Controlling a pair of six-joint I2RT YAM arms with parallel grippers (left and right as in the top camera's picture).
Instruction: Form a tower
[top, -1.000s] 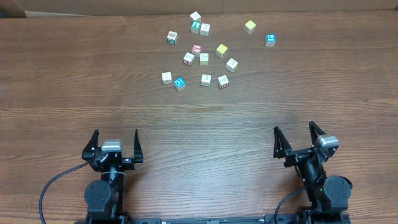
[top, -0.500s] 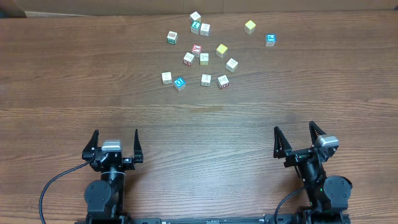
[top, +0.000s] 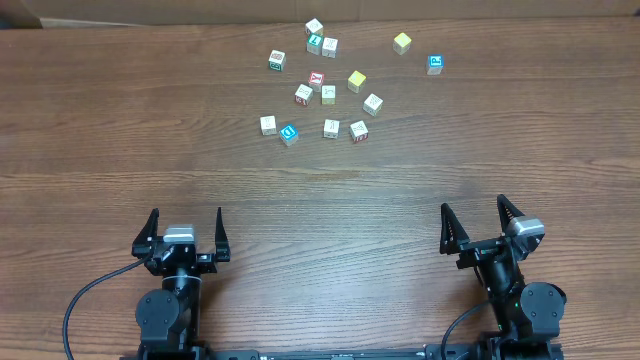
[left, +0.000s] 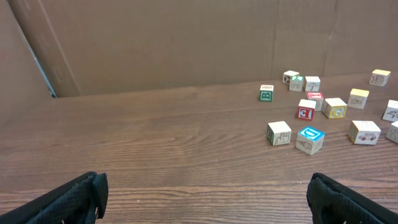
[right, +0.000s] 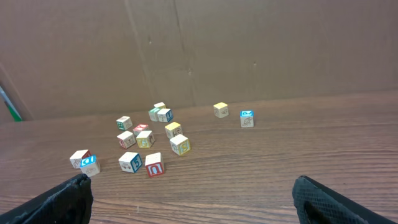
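Brown wood-grain table (top: 100, 120) stretches ahead of me, with a plain cardboard wall (left: 186, 43) at its far edge. At the near left, my left gripper (top: 186, 216) points toward the far edge. Its two black fingers (left: 74, 198) are spread as wide as they go, with only bare wood between them.

The small wooden letter cubes (top: 328, 95) lie scattered well ahead of me, past the middle of the table. Furthest left is a cream cube (top: 268, 124), and a blue-topped cube (top: 289, 133) sits just beside it on the right. A green-faced cube (top: 277, 60) lies further back. A tight trio (top: 314, 42) sits at the back of the group, its cubes touching or nearly so. In my wrist views each of the three seems to rest on the wood itself. No tower stands yet: every cube I can make out lies singly on the table.

Further right, a yellow cube (top: 402, 42) and a blue-faced cube (top: 435, 64) lie apart from the main scatter.

At the near right, my right gripper (top: 473, 205) is turned slightly to the left. Its fingers are likewise spread fully and hold nothing, well short of any cube.
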